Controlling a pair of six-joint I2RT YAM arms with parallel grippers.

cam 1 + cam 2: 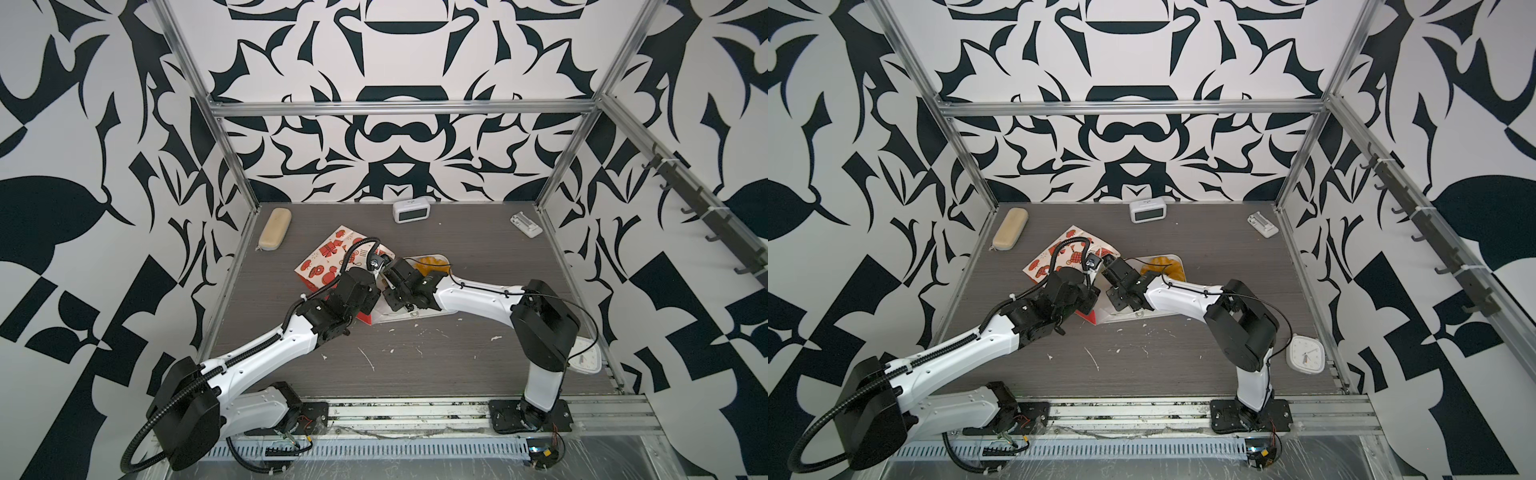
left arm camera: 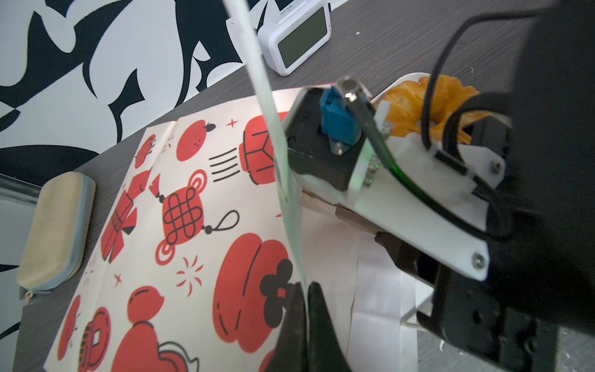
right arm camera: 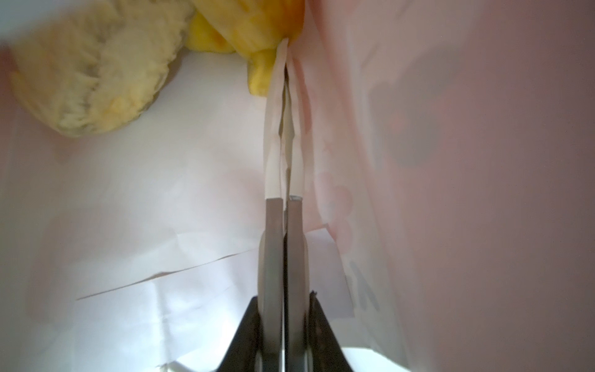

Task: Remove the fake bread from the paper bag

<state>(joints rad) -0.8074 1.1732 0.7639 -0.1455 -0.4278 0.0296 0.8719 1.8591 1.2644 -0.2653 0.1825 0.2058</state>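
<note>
Bread lay deep in the bag, more on the tray to its right. My right gripper reached inside, fingers pressed together, wall close alongside. My left gripper pinched the bag's rim.

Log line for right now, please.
left gripper: shut on paper bag rim | right gripper: shut, inside bag, at yellow roll | pale roll: inside bag | other bread: on white tray
</note>
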